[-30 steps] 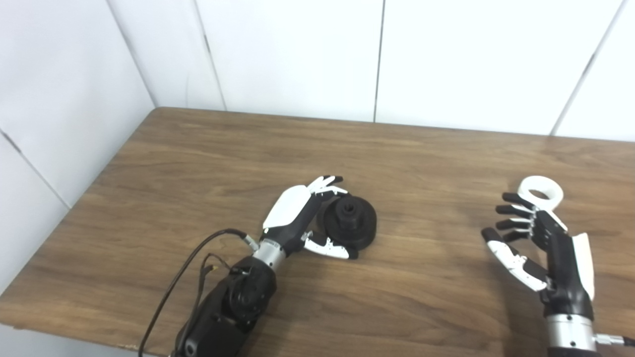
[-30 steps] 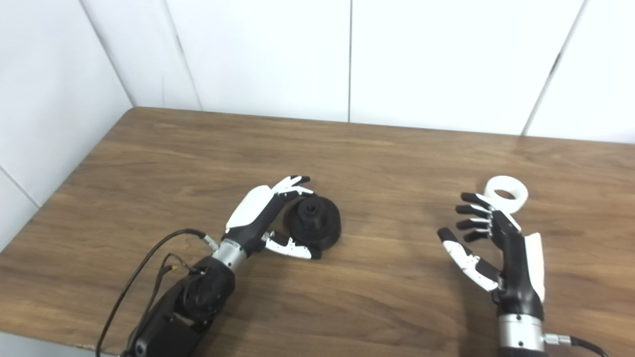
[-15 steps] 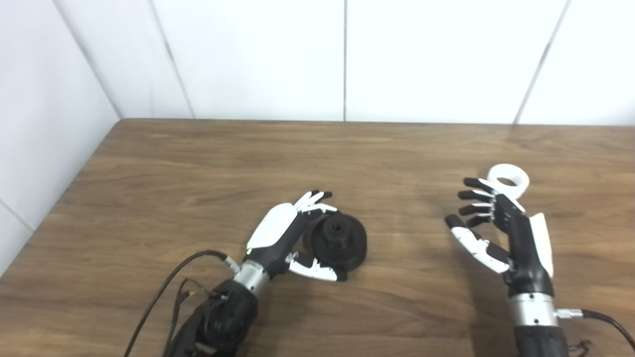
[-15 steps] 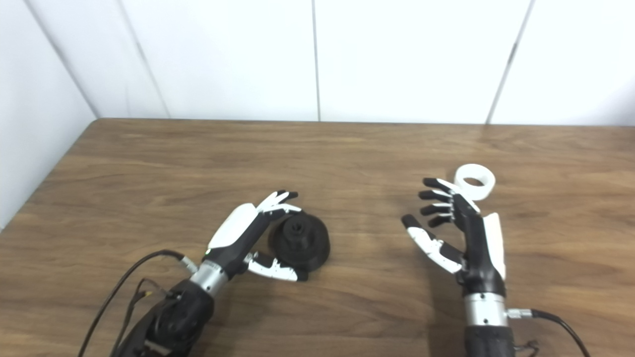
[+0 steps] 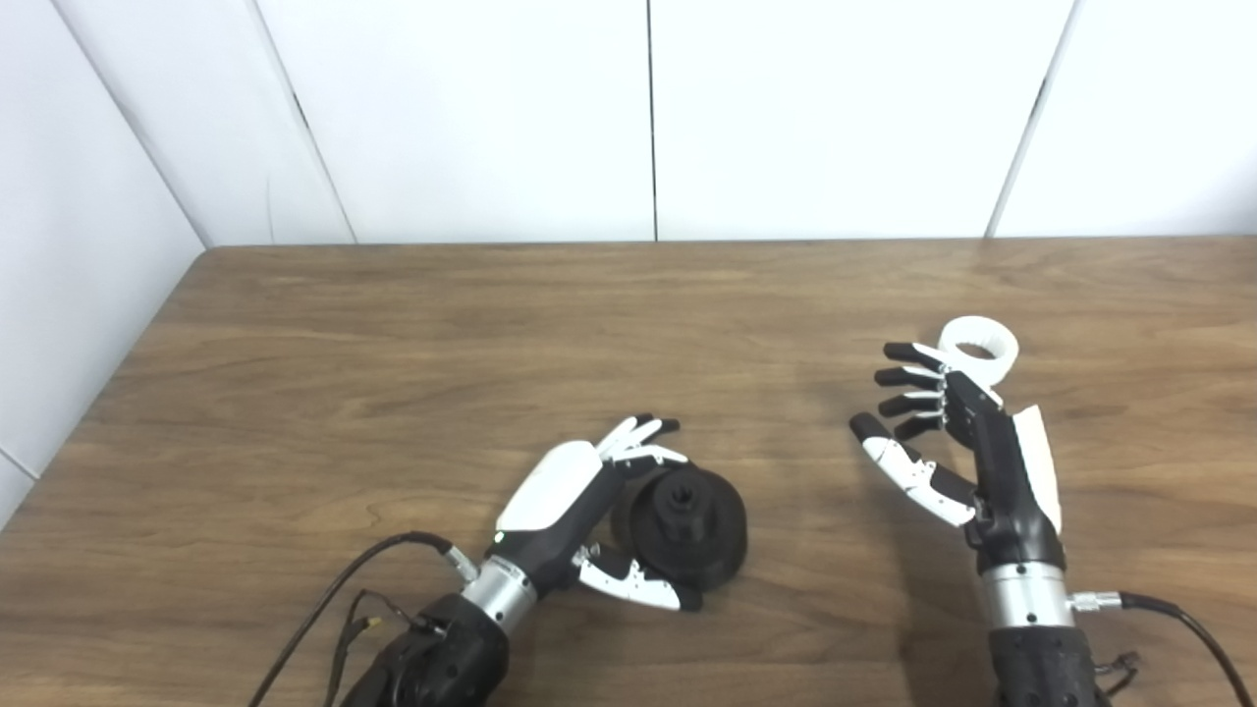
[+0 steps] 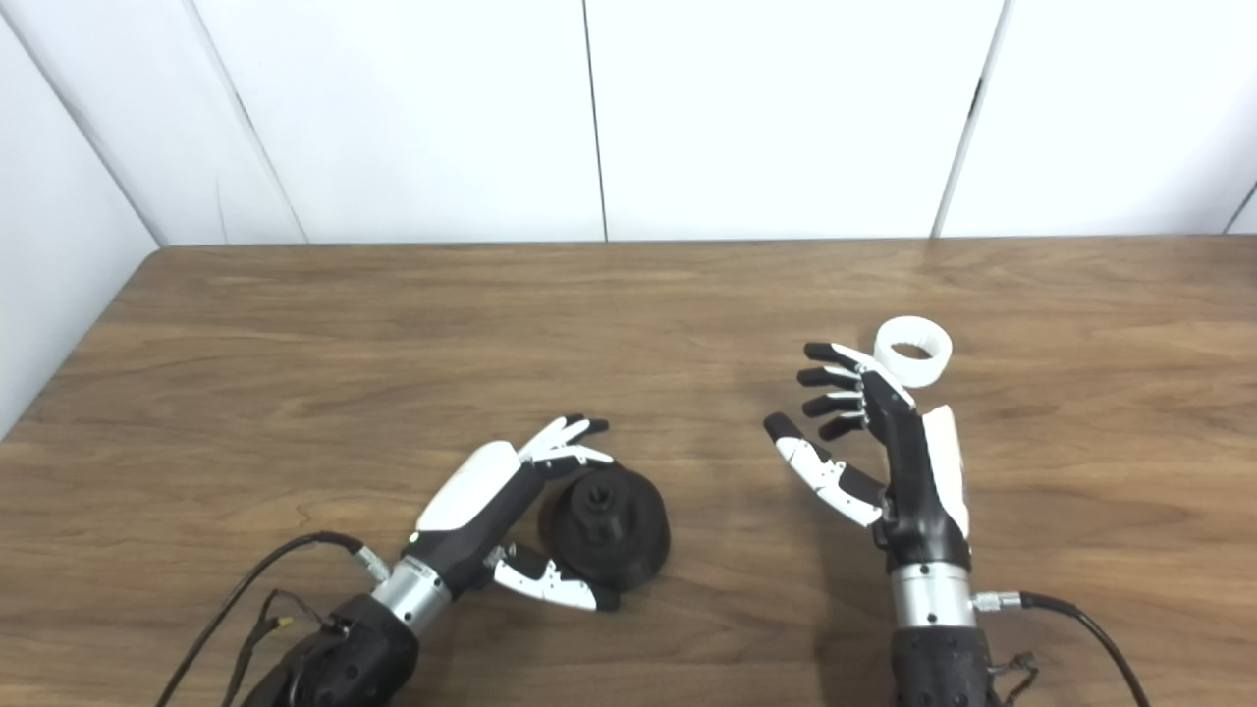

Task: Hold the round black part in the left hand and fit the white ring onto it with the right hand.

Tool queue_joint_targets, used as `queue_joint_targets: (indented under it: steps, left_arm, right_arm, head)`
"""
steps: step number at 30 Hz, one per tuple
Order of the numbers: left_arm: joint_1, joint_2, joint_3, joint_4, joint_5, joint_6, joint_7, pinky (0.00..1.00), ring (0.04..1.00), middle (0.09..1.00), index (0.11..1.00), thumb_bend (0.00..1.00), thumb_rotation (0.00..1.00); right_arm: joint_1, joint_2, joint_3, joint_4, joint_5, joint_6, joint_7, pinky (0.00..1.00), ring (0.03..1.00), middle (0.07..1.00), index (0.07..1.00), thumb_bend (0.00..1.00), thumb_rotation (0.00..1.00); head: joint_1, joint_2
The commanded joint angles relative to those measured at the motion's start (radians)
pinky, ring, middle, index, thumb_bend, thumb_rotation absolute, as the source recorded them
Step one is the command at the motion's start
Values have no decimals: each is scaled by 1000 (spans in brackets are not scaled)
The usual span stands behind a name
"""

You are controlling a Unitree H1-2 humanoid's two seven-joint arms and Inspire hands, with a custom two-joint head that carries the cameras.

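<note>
Moving the black part with the left robot hand is the step in hand, by my reading: neither piece is lifted yet. The left robot hand (image 5: 589,511) cups the black part (image 5: 687,525), which sits on the bench (image 5: 393,344); fingers curve over its far rim and the thumb lies along its near edge, touching it; the grip does not look closed, but the part has moved along with the hand, so I judge that robot hand to be holding it. The right robot hand (image 5: 957,442) stands palm inward with fingers apart, holding nothing. The white ring (image 5: 978,347) lies flat on the bench just beyond its fingertips, partly behind them.

Next, the left robot hand needs to keep hold of the black part and raise it with the hub facing up. The right robot hand must go forward a little, pinch the ring across its rim, then carry it left to the hub.

Open bench lies between the two robot hands, with nothing in the way. The ring sits well clear of the back wall; the black part is nearer the front edge.
</note>
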Motion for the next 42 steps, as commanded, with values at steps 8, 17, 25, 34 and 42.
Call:
queue_joint_targets:
  steps: [8,17,25,34,42]
  left_arm:
    - [-3,-8,-12,-32,12,-7,-32,925,1000,959,680,856,315]
    - [-13,-6,-13,-22,55,18,-46,947,1000,961,701,909,301]
    - [-22,-16,-7,-5,76,25,-56,954,1000,959,701,959,287]
    - [-25,-15,-2,-1,74,34,-68,950,1000,966,710,999,304]
    - [-19,12,6,3,82,24,-67,933,1000,971,711,993,309]
  right_arm:
    - [-21,16,4,-29,3,-16,-9,488,599,684,749,560,388]
    - [-26,15,5,-32,-1,-17,-8,480,591,678,747,548,379]
    - [-28,13,2,-35,-1,-14,-7,480,588,674,744,550,385]
    - [-35,14,4,-58,-7,15,0,471,572,668,746,555,399]
    - [-52,13,11,-72,-31,28,2,471,587,683,744,557,390]
  head:
    - [-2,5]
    - [-8,11]
    - [-17,11]
    - [-60,12]
    - [-253,-28]
